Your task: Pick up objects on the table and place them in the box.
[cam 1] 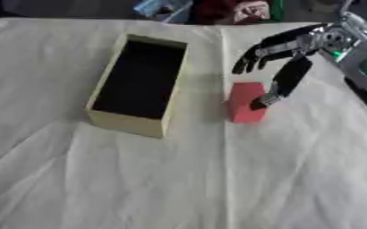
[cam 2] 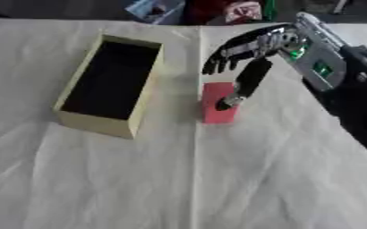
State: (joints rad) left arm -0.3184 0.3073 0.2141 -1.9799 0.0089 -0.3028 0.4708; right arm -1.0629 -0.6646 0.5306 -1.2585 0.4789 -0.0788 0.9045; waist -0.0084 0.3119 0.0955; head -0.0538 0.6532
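A red block (cam 1: 245, 102) lies on the white cloth just right of the box. The box (cam 1: 107, 117) is pale yellow, open-topped, with a dark inside that looks empty. My right hand (cam 1: 284, 47) comes in from the upper right and hovers over the block. Its fingers (cam 1: 253, 56) are spread and only slightly bent, pointing left and down above the block's far end. Its thumb (cam 1: 280, 85) reaches down and its tip hovers above the block's top face. Nothing is held. My left hand is not visible in either view.
A white cloth (cam 1: 179, 179) covers the table, with folds running toward the front. Colourful clutter (cam 1: 218, 10) sits beyond the far edge. My right forearm (cam 2: 351, 89) fills the right side in the right eye view.
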